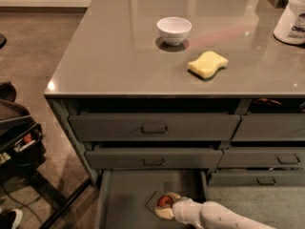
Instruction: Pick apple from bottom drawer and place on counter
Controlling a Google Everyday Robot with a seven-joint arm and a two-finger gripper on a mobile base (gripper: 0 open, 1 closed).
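Gripper (163,207) is over the open bottom drawer (128,199), right at the apple (165,201). The apple is lifted off the drawer floor, partly covered by the gripper tip, with only its red top showing. The grip is clamped. Arm (224,217) and drawer front are cut off at the lower edge. Bench (119,56) carries a white bowl (174,30), a yellow sponge (208,64) and a white tub (291,18) clipped at the right.

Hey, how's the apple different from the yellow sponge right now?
The apple is red and round; the sponge is yellow and flattish. The apple is held over the open bottom drawer, the sponge sits on the counter. The gripper is at the apple; the sponge lies untouched. Only the sponge rests on a flat grey surface.
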